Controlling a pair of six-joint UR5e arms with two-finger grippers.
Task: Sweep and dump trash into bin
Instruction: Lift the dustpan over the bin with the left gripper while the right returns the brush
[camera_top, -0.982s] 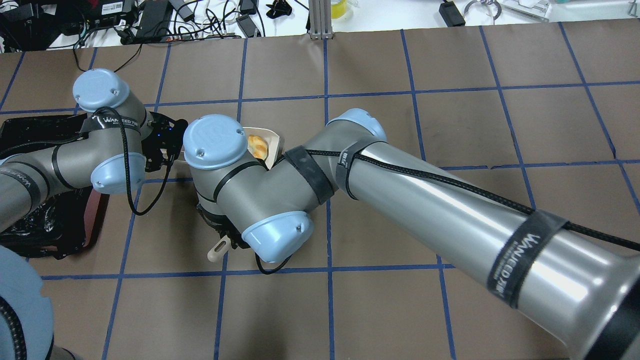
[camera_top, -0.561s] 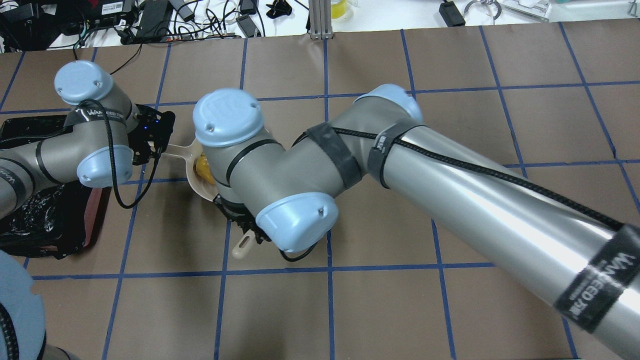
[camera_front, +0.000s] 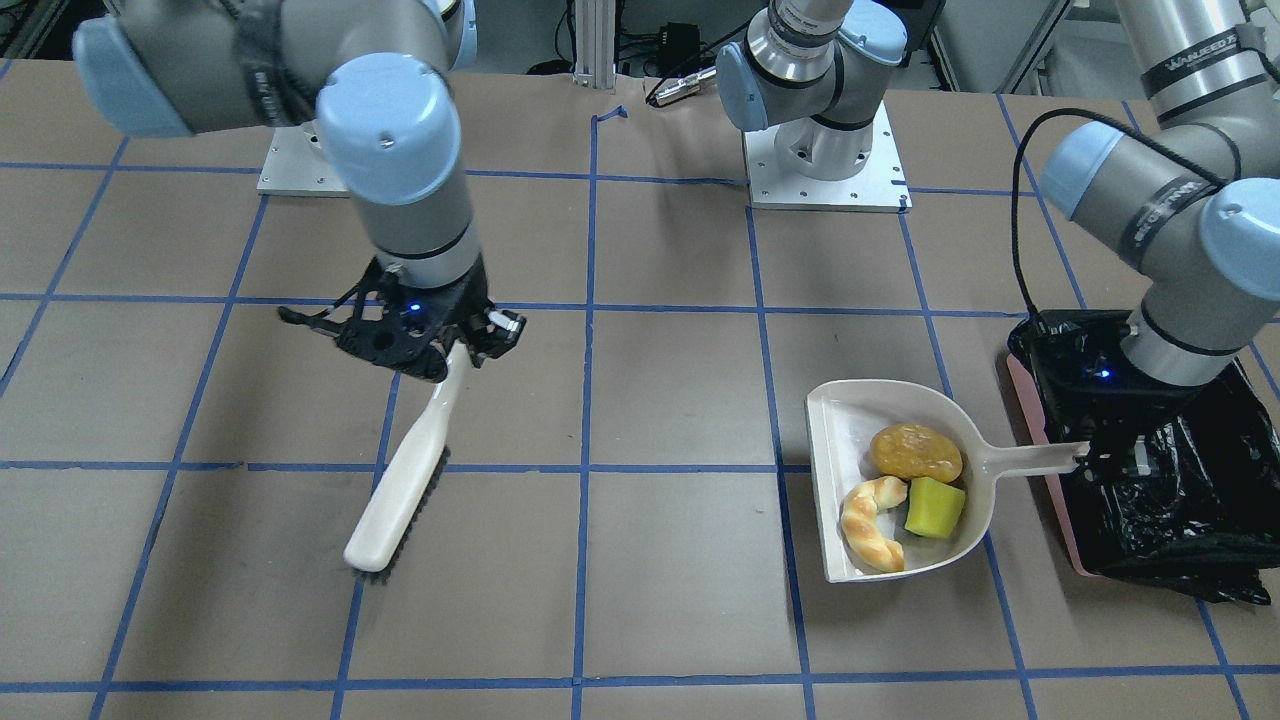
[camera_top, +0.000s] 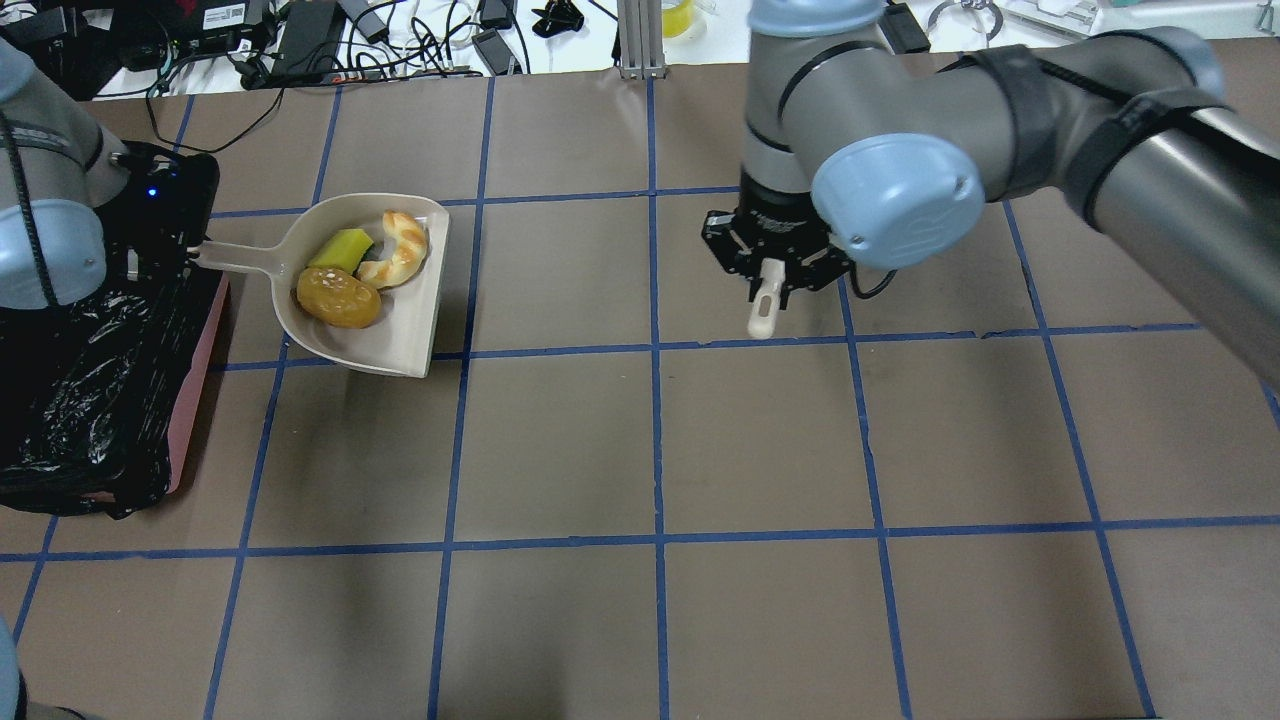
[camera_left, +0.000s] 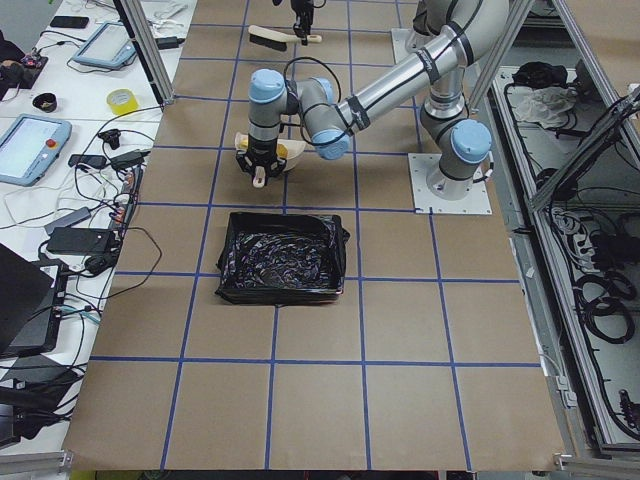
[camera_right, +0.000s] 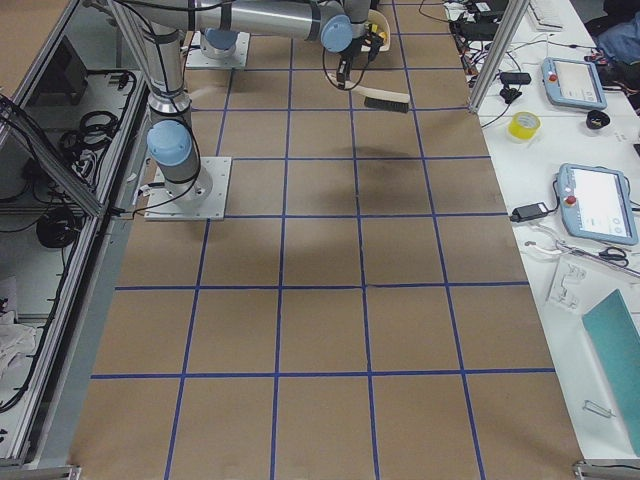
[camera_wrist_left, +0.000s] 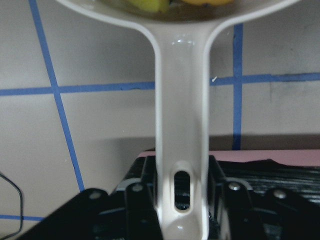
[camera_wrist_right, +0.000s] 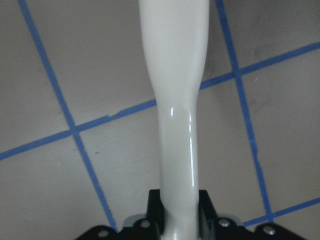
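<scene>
Holding loaded dustpan (camera_top: 405, 330) just beside bin (camera_top: 195, 400); brush (camera_top: 763, 308) held well apart.
Left: hard to split left gripper (camera_top: 192, 252) from black liner (camera_top: 80, 390) overhead, yet clamped on dustpan handle per wrist view. Middle: no longer masked by right arm (camera_top: 1000, 90) as 1 s ago, so showing trash in pan – golden-brown lump (camera_top: 338, 297), yellow-green sponge (camera_top: 340, 250), tan croissant piece (camera_top: 398, 250). Right: right gripper (camera_top: 772, 278) closed on brush handle, bristles hidden.

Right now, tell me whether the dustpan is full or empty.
Full: the dustpan holds the potato-like lump, the croissant piece and the sponge.
</scene>
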